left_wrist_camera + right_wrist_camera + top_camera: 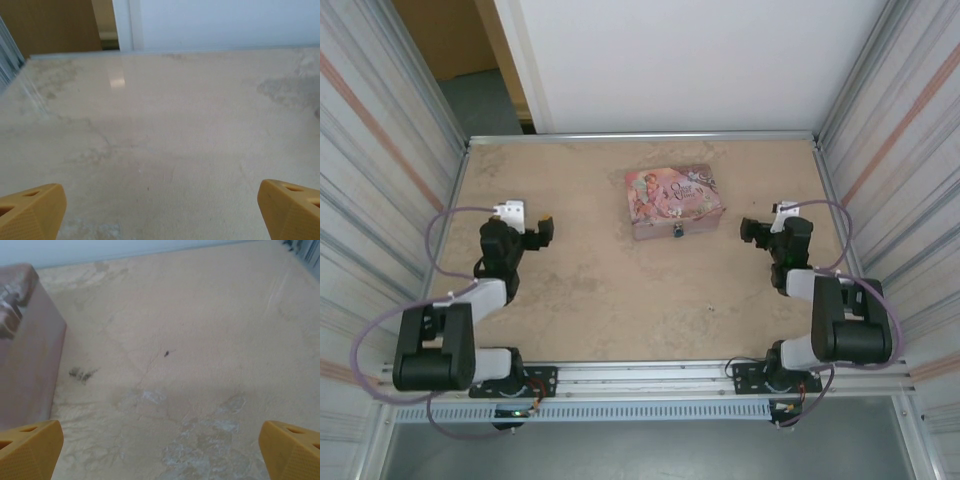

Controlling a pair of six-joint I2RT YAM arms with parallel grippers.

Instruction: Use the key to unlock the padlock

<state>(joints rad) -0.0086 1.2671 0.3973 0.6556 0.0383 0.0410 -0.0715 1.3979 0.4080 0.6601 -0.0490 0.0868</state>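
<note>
The padlock is a tiny blue spot with a bit of metal, hanging at the front wall of the pink illustrated tin in the middle of the table. The key is out of view. My left gripper hovers left of the tin with a wide gap to it, open, its yellow fingertips spread over bare tabletop. To the right of the tin my right gripper is also open and holds nothing. One side of the tin runs along the left edge of the right wrist view.
The beige table is walled by corrugated metal panels left and right and a white board at the back. A metal rail carries both arm bases along the near edge. A small dark speck lies right of the tin.
</note>
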